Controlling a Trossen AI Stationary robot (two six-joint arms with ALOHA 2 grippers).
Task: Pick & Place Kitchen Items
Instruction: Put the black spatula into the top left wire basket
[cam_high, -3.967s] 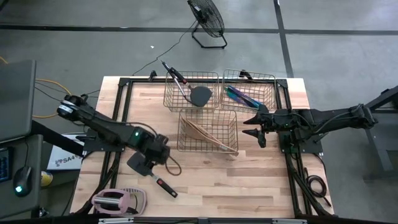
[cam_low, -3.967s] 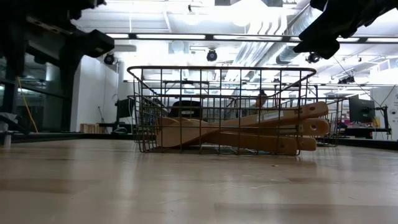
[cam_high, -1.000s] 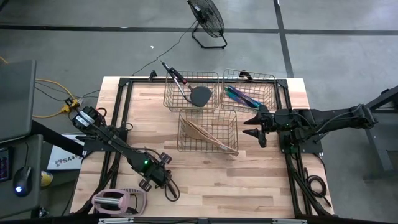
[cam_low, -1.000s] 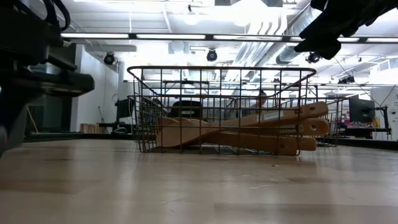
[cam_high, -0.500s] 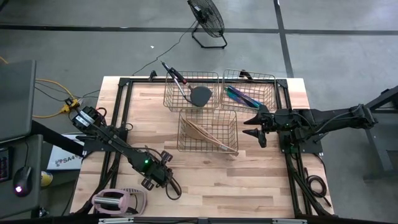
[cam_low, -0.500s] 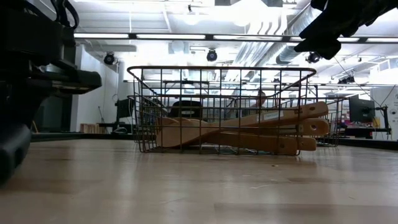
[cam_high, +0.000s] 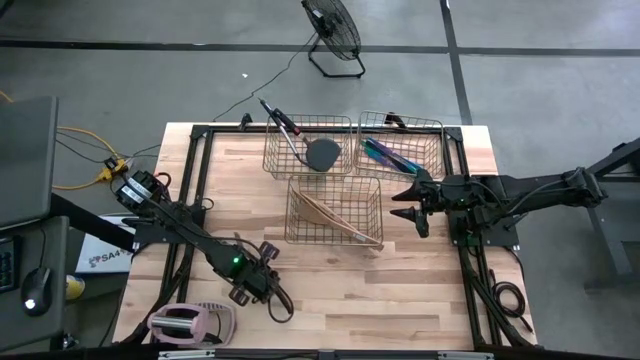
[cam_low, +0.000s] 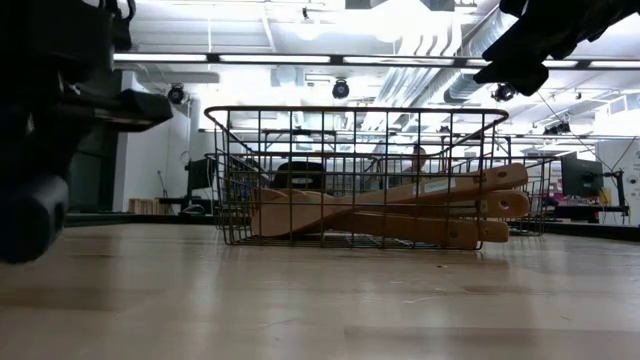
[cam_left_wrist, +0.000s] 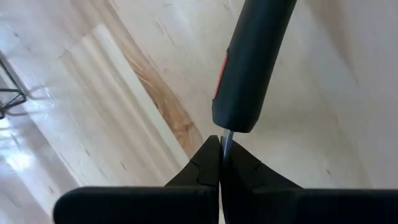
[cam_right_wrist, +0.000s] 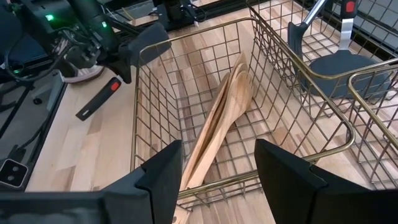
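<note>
Left tool (cam_left_wrist: 220, 163) now clamping black spatula (cam_left_wrist: 254, 62) by its neck, lifting it; right tool (cam_high: 411, 204) idling open.

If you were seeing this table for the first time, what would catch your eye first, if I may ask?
Three copper wire baskets cluster at the table's far middle; the nearest holds pale wooden spoons, and the far left one a black spatula. At the near left, the left hand is shut on the thin metal shank of a black-handled utensil just above the boards, beside a pink-and-white gadget. The right hand hangs open beside the baskets.
</note>
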